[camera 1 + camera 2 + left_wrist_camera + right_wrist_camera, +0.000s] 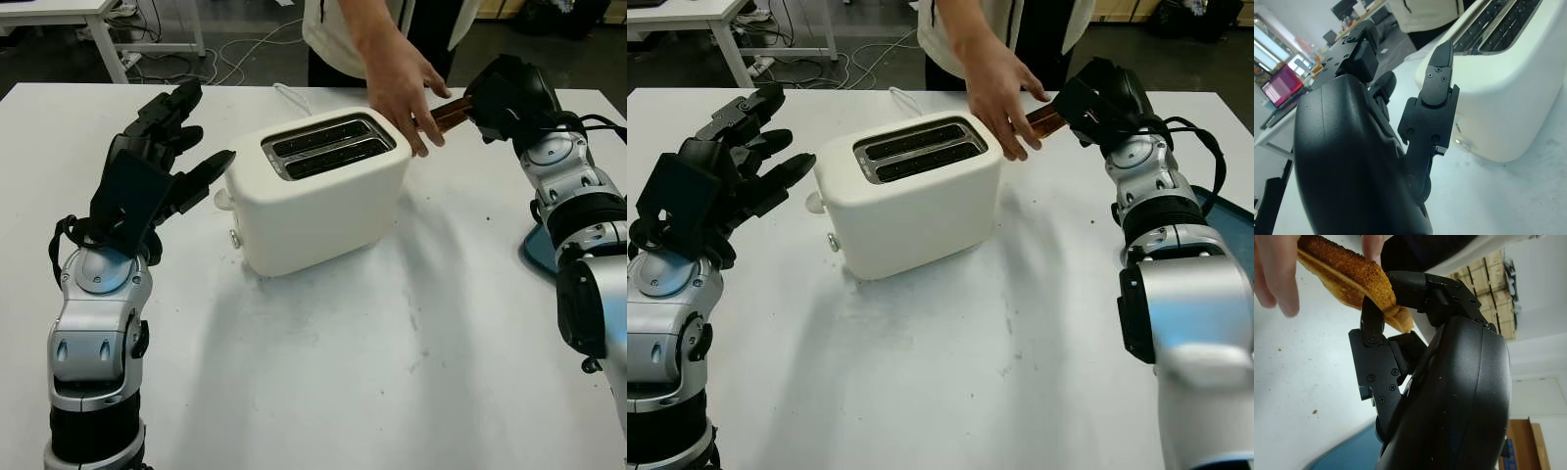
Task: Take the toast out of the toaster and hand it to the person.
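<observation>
right hand point(490, 98) pinches browned, crusty toast point(451, 114) slab, long axis toward person's hand point(404, 90); left hand point(162, 157) open beside smooth white toaster point(318, 191).

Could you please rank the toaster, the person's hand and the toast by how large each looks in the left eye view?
1. toaster
2. person's hand
3. toast, partly hidden between the person's hand and the right hand

The scene is lit brightly and evenly from overhead; soft shadows are cast on the white counter point(323, 372) beneath the toaster point(318, 191) and beside the left hand point(162, 157); mild glare is seen on the silver arm shells; in the wrist views, the background is rendered out of focus.
</observation>
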